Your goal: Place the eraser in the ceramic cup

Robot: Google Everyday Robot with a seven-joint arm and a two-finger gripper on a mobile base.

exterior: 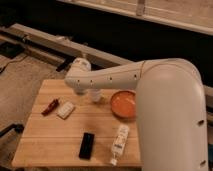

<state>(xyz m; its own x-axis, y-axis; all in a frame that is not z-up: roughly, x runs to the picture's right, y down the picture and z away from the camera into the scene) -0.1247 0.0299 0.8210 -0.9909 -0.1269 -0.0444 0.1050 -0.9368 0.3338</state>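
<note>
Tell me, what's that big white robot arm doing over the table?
The robot is reaching its arm across the wooden table. Its gripper hangs over the far side, right next to the small white cup. The black eraser it should put in that cup lies flat near the front edge, and nothing is touching it. So the job has not been done yet. An orange bowl, a white tube, a little white block and a red thing sit on the table too.
</note>
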